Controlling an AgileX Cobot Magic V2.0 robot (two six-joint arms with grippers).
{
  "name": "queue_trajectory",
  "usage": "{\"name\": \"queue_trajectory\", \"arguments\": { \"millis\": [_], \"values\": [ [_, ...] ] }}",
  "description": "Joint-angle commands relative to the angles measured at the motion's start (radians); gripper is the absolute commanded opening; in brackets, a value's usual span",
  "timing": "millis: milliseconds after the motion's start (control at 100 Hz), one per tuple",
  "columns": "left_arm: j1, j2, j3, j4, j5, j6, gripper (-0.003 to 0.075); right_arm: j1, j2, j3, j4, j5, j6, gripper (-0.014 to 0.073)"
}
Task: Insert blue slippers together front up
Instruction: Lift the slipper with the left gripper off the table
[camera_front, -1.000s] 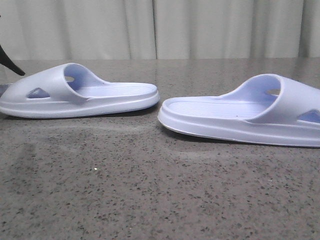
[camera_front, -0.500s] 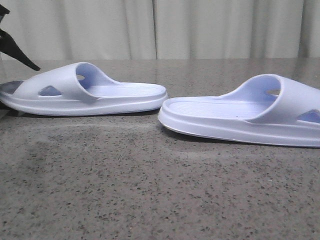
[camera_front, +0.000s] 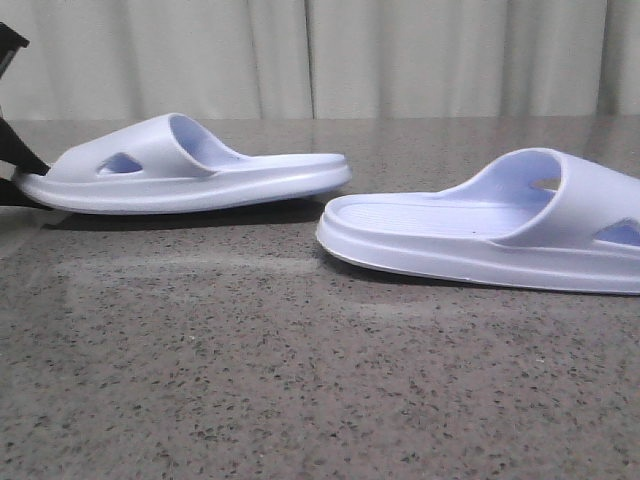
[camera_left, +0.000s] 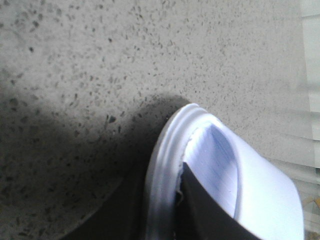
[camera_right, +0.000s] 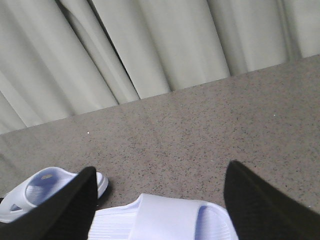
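The left hand (camera_front: 22, 165) is clamped on the toe end of the left slipper (camera_front: 190, 165), raised off the desk (camera_front: 300, 380). The right slipper (camera_front: 490, 230) lies flat beneath the spread right hand (camera_right: 160, 195); nesting is not yet done.

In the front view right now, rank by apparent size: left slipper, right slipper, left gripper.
1. Right slipper: looks largest, though it lies nearer the camera and runs off the frame edge.
2. Left slipper: the same model, so the difference is probably only distance.
3. Left gripper: only a dark sliver shows at the frame edge.
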Motion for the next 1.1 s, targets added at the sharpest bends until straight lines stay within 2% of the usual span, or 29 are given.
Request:
{"name": "queue_trajectory", "arguments": {
  "millis": [0, 120, 270, 400, 850, 1090],
  "values": [
    [-0.009, -0.006, -0.005, -0.009, 0.008, 0.026, 0.0017, -0.003, 0.020, -0.028, 0.010, -0.084, -0.004, 0.0463],
    [-0.007, -0.008, -0.005, -0.076, 0.018, 0.108, 0.0016, -0.003, 0.020, -0.028, 0.010, -0.084, -0.004, 0.0463],
    [-0.007, -0.016, -0.005, -0.259, 0.088, 0.286, 0.0016, -0.003, 0.020, -0.028, 0.010, -0.084, -0.004, 0.0463],
    [-0.007, -0.041, -0.005, -0.353, 0.142, 0.347, 0.0016, -0.003, 0.020, -0.028, 0.010, -0.084, -0.004, 0.0463],
    [-0.005, -0.301, -0.005, -0.356, 0.213, 0.350, 0.0016, -0.003, 0.020, -0.028, 0.010, -0.087, -0.004, 0.0463],
    [0.011, -0.415, 0.028, -0.236, 0.207, 0.222, 0.0016, -0.003, 0.020, -0.028, 0.010, -0.087, -0.004, 0.0463]
  ]
}}
